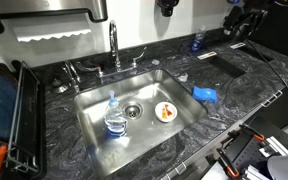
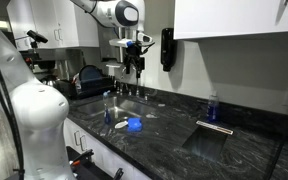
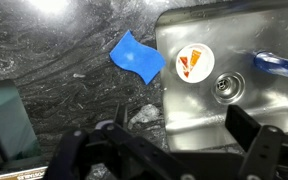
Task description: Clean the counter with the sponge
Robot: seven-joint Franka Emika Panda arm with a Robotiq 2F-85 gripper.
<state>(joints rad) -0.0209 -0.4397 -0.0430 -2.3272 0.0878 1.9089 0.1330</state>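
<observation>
The blue sponge (image 1: 205,95) lies on the dark marbled counter (image 1: 246,100) just beside the steel sink's rim; it shows in both exterior views (image 2: 135,124). In the wrist view the sponge (image 3: 136,56) lies on the counter (image 3: 44,60) left of the sink, well ahead of my fingers. My gripper (image 2: 134,62) hangs high above the sink edge, apart from the sponge. Its fingers (image 3: 164,150) are spread open and empty. In an exterior view only its dark tip (image 1: 167,6) shows at the top edge.
The sink (image 1: 94,125) holds a clear bottle with a blue label (image 1: 115,118) and a round white-orange item (image 1: 165,112). A faucet (image 1: 114,45) stands behind it. A small blue bottle (image 1: 198,42) and a rectangular recess (image 1: 229,65) are on the counter. A dark rack (image 1: 14,120) stands beside the sink.
</observation>
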